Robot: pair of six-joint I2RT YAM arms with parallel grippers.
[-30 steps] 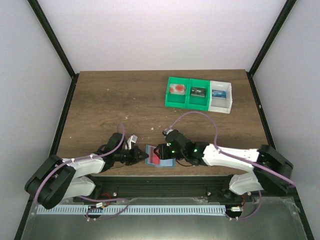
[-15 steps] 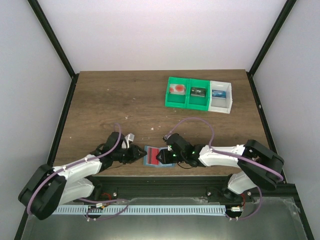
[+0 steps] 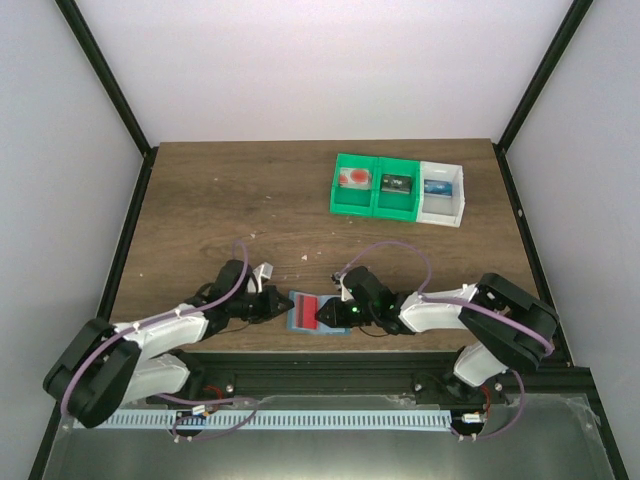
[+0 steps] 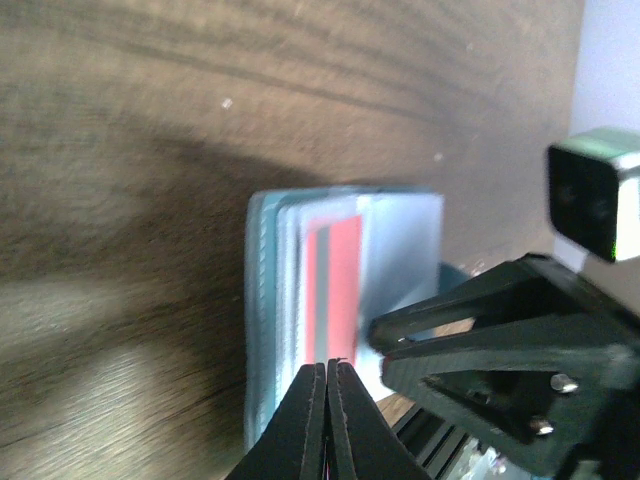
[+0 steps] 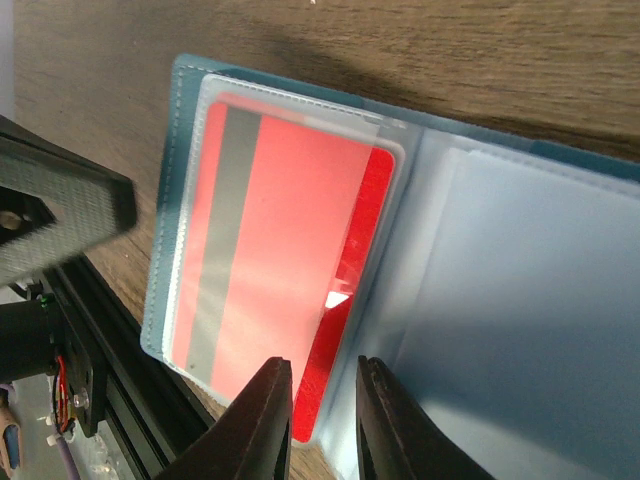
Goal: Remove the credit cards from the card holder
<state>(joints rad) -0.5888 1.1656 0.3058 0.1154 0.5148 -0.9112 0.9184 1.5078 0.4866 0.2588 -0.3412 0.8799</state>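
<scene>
The light-blue card holder [image 3: 305,318] lies open near the table's front edge. It also shows in the right wrist view [image 5: 520,300] and in the left wrist view [image 4: 265,300]. A bright red credit card [image 5: 290,270] with a grey stripe sits in the clear sleeve of its left panel, and shows in the left wrist view [image 4: 340,280] too. My left gripper [image 3: 281,304] is shut, its tips [image 4: 327,366] over the holder's left edge. My right gripper [image 3: 334,313] is open, and its fingers [image 5: 270,415] straddle the red card's inner edge [image 5: 323,372].
Two joined green bins [image 3: 375,186] and a white bin [image 3: 442,193] stand at the back right, each with a small item inside. The table's front rail [image 3: 320,365] is just in front of the holder. The two grippers are nearly tip to tip.
</scene>
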